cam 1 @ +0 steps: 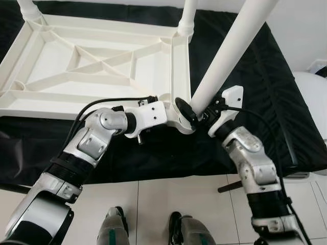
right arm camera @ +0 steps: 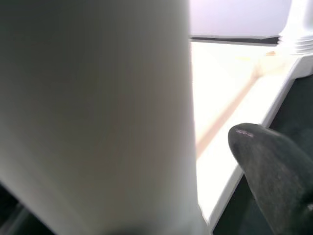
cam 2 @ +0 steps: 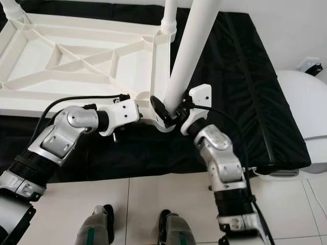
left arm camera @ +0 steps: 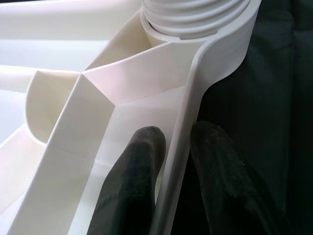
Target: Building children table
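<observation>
- Tabletop (cam 1: pixel 97 66): white plastic, upside down, ribbed underside up, lying on a black cloth (cam 1: pixel 245 102) over a bed-like surface.
- Two legs already stand in the far corner sockets: far-left leg (cam 1: pixel 28 9), far-right leg (cam 1: pixel 188 18).
- Third leg (cam 1: pixel 230 56): a long white tube, tilted, its lower end at the near-right corner socket (left arm camera: pixel 200 29). In the left wrist view a threaded end sits in that socket.
- Left gripper (cam 1: pixel 179 113): at the near-right corner; jaws clenched on the tabletop's rim, one finger (left arm camera: pixel 134 181) inside the wall, the other outside against the cloth.
- Right gripper (cam 1: pixel 202 115): at the base of the third leg, just beside the socket. Jaws open around the leg near its lower end; in the right wrist view the tube lies close against the camera with one black finger (right arm camera: pixel 274 171) beside it.
- The two grippers are nearly touching at that corner.
- Floor (cam 1: pixel 153 204): pale tiles; the robot's feet (cam 1: pixel 148 229) stand at the bed's near edge.
</observation>
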Robot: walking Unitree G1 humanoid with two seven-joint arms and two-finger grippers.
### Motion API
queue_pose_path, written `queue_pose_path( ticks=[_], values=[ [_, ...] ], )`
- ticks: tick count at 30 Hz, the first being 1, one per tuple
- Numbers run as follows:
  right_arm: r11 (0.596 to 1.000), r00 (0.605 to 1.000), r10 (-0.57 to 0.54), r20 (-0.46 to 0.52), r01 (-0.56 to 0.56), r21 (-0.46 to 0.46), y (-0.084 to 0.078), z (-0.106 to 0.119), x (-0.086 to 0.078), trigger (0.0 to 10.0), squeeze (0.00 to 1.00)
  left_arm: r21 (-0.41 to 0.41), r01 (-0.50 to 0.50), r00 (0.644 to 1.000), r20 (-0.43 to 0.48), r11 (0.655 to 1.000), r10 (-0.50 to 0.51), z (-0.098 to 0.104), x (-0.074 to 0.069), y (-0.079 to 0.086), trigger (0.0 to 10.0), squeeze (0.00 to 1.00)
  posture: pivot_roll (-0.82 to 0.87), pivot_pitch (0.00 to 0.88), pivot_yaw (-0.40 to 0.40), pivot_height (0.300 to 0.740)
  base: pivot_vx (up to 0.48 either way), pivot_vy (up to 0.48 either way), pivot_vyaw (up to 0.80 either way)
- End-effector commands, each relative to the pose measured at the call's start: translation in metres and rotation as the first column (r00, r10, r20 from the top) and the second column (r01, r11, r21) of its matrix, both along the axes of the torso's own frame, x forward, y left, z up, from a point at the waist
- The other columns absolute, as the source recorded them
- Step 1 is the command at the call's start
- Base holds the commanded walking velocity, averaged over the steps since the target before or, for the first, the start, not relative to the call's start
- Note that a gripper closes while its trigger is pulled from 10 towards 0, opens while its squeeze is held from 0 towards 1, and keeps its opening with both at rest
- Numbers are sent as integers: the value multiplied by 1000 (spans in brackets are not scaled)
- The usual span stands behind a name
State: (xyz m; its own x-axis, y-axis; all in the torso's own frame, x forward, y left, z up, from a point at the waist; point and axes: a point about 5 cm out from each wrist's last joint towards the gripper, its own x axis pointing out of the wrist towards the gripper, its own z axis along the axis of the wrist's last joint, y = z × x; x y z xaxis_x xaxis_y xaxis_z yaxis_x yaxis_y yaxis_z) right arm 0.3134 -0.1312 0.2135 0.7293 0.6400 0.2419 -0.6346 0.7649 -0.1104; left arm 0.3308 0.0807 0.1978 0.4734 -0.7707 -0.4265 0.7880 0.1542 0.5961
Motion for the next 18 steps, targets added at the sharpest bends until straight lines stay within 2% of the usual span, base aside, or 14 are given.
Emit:
queue_pose_path(
  ticks=[1, 2, 7, 10, 18],
  values=[
    [1000, 1000, -2, 21, 2, 5, -20, 6, 2, 10000, 0, 17, -22, 1000, 18, 1000, 22, -1, 1, 6, 10000, 0, 82, 239, -30, 740, 0, 0, 0],
    [997, 997, 76, 22, -75, -29, -20, 6, 4, 10000, 0, 17, -24, 1000, 18, 1000, 23, -1, 2, 6, 10000, 0, 84, 239, -31, 740, 0, 0, 0],
    [986, 987, 159, 17, -158, -55, -19, 8, 7, 10000, 0, 17, -26, 1000, 18, 1000, 26, 0, 2, 6, 10000, 0, 87, 237, -31, 740, 0, 0, 0],
    [967, 970, 243, 18, -241, -79, -15, 13, 11, 10000, 0, 18, -29, 999, 19, 999, 29, 0, 2, 7, 10000, 0, 90, 234, -29, 740, 0, 0, 0],
    [924, 934, 357, 16, -351, -150, -13, 18, 19, 10000, 0, 20, -30, 999, 20, 999, 30, 0, 2, 7, 10000, 0, 102, 227, -30, 740, 0, 0, 0]
  ],
)
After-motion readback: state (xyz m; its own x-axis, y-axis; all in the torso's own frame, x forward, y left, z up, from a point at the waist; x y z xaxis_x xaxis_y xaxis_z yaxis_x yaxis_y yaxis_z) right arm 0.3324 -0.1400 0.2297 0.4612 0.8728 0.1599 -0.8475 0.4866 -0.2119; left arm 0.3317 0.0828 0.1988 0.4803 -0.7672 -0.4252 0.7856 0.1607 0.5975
